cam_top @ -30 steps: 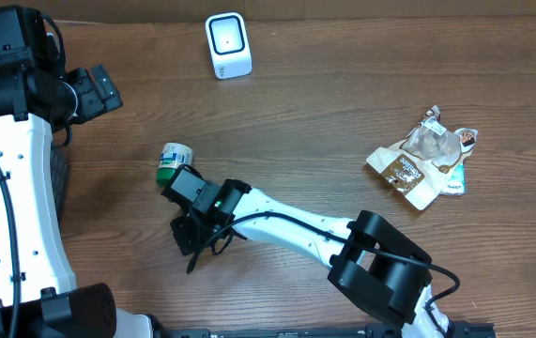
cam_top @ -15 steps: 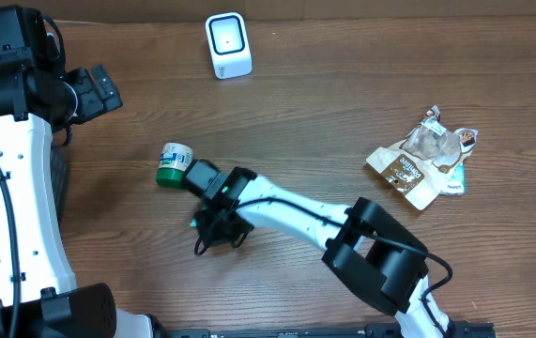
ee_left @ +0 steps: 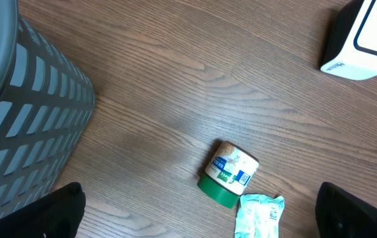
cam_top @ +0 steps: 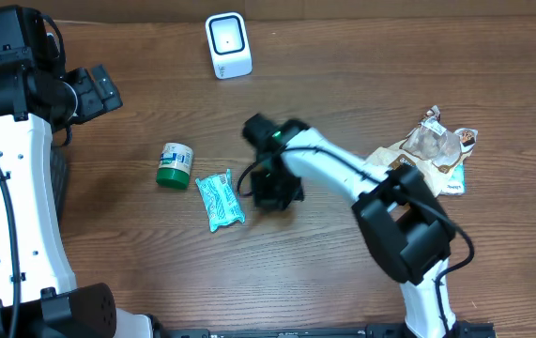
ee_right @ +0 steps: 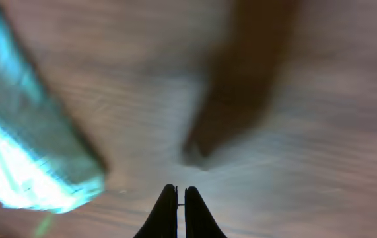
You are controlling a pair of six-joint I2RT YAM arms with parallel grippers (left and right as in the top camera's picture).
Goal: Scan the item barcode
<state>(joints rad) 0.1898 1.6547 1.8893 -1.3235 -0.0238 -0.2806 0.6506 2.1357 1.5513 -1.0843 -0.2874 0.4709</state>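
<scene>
Teal crinkly plastic packet (cam_top: 219, 199) lies loose on wooden counter (cam_top: 343, 75); right end effector (ee_right: 180, 201) pressed together, empty; pickup step, must spread first.

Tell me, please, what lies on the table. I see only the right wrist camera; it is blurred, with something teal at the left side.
Observer: The teal thing is a small packet. It lies flat beside the right gripper, which is shut on nothing.
Operator: Is another item close to it?
Observer: Yes, a jar with a green lid lies on its side, on the packet's far side from the gripper.
Operator: And where is the scanner?
Observer: The white scanner stands upright near the far edge of the table, apart from both items.
</scene>
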